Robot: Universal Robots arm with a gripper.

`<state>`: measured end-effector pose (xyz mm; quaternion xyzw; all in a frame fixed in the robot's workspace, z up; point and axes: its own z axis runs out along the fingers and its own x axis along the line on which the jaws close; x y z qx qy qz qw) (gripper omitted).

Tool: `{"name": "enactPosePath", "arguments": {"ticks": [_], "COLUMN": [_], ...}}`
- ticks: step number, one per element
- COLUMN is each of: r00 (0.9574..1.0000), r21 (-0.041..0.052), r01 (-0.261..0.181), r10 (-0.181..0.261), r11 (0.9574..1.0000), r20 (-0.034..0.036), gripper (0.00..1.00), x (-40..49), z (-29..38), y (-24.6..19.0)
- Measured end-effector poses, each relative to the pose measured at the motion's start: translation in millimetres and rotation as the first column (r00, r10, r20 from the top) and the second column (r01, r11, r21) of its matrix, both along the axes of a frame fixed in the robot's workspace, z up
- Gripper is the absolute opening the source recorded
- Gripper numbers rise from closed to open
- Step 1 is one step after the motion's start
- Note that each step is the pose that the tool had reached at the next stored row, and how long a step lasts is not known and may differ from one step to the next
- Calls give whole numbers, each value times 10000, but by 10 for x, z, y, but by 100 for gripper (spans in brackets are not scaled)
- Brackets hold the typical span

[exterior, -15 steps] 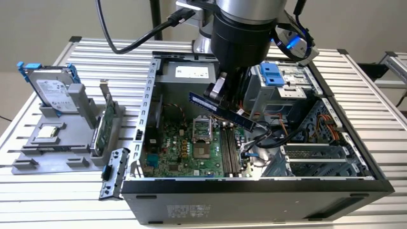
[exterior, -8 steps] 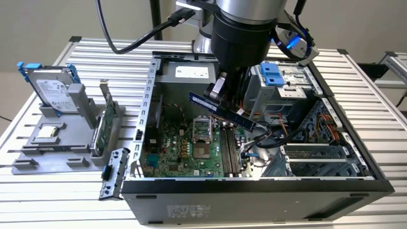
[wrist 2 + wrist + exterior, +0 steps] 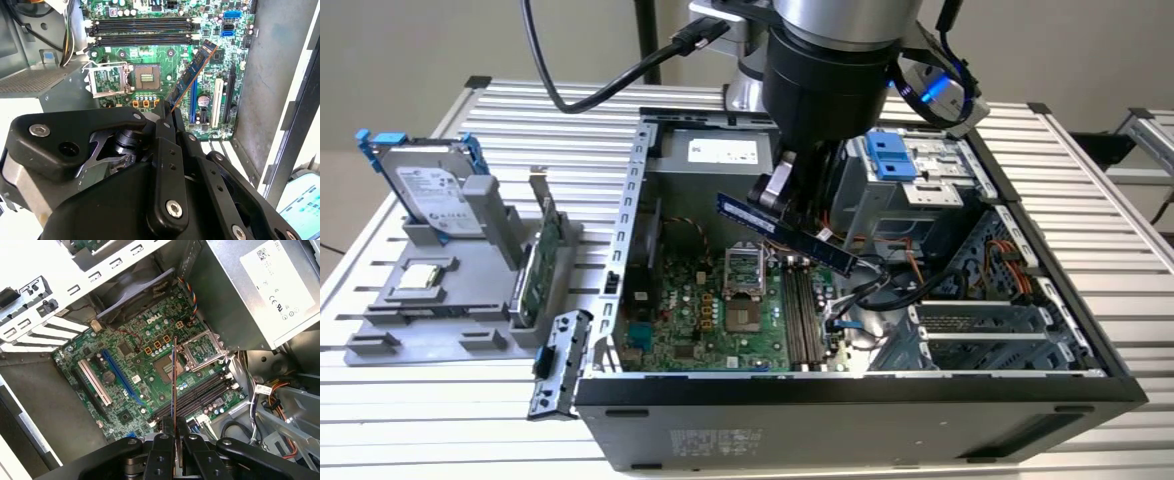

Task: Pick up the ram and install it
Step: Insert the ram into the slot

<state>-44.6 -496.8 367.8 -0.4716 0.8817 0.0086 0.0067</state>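
Presently, the scene is arranged as follows:

- A slatted metal desk [image 3: 1067, 150] carries all items.
- An open computer case [image 3: 854, 400] is laid on its side on the desk, so the interior is exposed from above.
- The arm [image 3: 834, 60] is positioned above the case opening, toward the power supply [image 3: 720, 150] end.
- A grey holder [image 3: 427, 300] stands beside the case on the exterior view's left. It carries a hard drive [image 3: 434, 185] with blue rails and a green card [image 3: 540, 265].
- The motherboard [image 3: 707, 310] lies flat on the case floor. The processor socket [image 3: 744, 280] is just beside the memory slots [image 3: 803, 320].
- The memory slots are seen unoccupied in the second wrist view [image 3: 140, 30].
- The ram [image 3: 787, 232] is held in the air inside the case, above the socket and slots and clear of the board.
- The pincer [image 3: 781, 195] is closed on the ram partway along its length. The long axis of the ram projects away from the pincer toward the board, as shown in the second wrist view [image 3: 192, 75].
- In the first wrist view the ram [image 3: 173, 380] is seen edge-on as a thin line crossing the slots [image 3: 200, 397] at an angle. The ram is therefore judged not yet aligned with them.
- Pale labels are present on the ram, the hard drive and the power supply. Their print is not reproduced.
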Motion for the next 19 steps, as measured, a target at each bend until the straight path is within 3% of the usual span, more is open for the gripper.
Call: {"name": "enactPosePath", "arguments": {"ticks": [4, 8, 19], "r00": [9989, 9942, 9676], "r21": [-2, -1, 0], "r01": [463, 1072, 2524], "r10": [-463, -1072, -2524], "r11": [9989, 9942, 9676], "r20": [-1, 0, 0], "gripper": [0, 0, 0], "x": [1, 0, 0], "z": [-2, -8, -15], "y": [0, 0, 0]}}
